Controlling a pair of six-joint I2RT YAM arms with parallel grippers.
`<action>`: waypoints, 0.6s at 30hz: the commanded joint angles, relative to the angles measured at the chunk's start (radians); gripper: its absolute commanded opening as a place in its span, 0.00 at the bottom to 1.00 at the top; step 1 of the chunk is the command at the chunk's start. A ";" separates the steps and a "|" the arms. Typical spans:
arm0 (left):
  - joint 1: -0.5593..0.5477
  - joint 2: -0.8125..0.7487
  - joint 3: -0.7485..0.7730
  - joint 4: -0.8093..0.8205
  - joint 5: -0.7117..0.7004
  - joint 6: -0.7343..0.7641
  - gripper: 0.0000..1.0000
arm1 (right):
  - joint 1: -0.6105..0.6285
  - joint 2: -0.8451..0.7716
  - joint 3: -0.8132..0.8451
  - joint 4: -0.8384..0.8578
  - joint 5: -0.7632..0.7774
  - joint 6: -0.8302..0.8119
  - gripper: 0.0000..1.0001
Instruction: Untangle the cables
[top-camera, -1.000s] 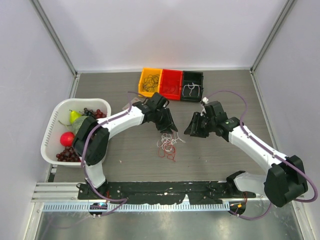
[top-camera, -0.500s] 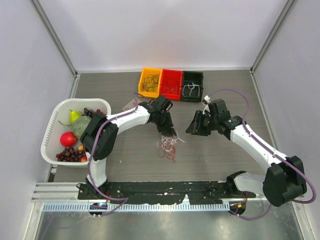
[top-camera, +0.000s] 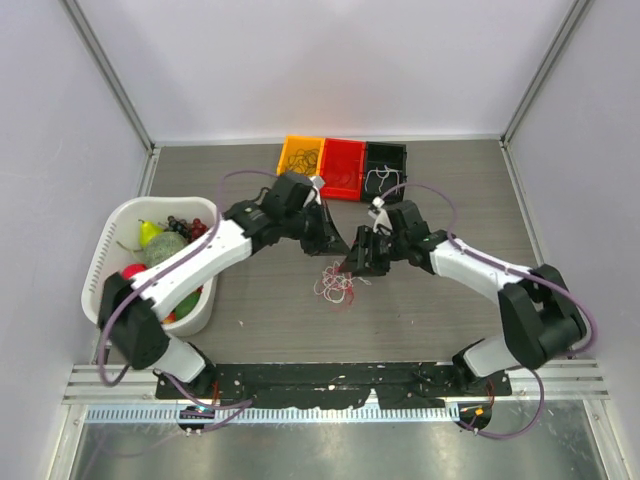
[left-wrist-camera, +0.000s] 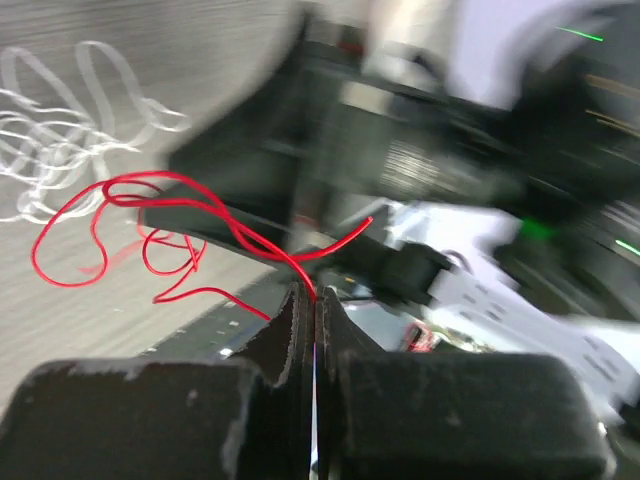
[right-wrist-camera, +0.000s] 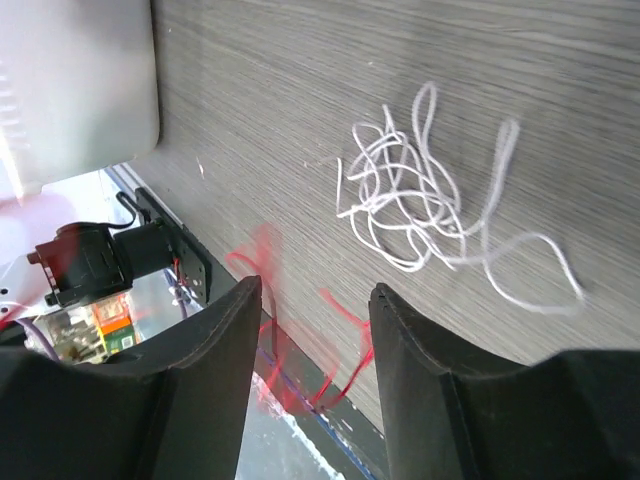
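The cables lie in a small tangle (top-camera: 336, 284) at the middle of the table, a white cable (right-wrist-camera: 425, 200) and a red cable (left-wrist-camera: 120, 230). My left gripper (left-wrist-camera: 315, 300) is shut on one strand of the red cable, whose loops hang out in front of it beside the white cable (left-wrist-camera: 60, 130). From above, the left gripper (top-camera: 337, 243) sits just behind the tangle. My right gripper (top-camera: 358, 262) is close beside it, to the right. The right gripper (right-wrist-camera: 315, 310) is open, and blurred red cable (right-wrist-camera: 345, 335) shows between its fingers, untouched.
Three small bins stand in a row at the back: orange (top-camera: 300, 160), red (top-camera: 343, 165) and black (top-camera: 386, 162), the orange and black ones holding wire loops. A white basket (top-camera: 108, 232) of fruit sits at the left. Both arms crowd the middle above the tangle.
My left gripper has shut on the red cable and drawn back a little. The right gripper has moved left, close to the left one, and opened wider.
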 joint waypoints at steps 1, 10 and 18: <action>-0.004 -0.168 -0.012 0.086 0.106 -0.076 0.00 | 0.073 0.110 -0.021 0.269 -0.048 0.136 0.52; -0.004 -0.206 0.711 -0.104 0.040 0.022 0.00 | 0.094 0.101 -0.065 0.184 0.065 0.129 0.48; -0.003 -0.146 0.915 -0.114 -0.053 -0.010 0.00 | 0.069 -0.097 0.060 -0.124 0.186 -0.084 0.59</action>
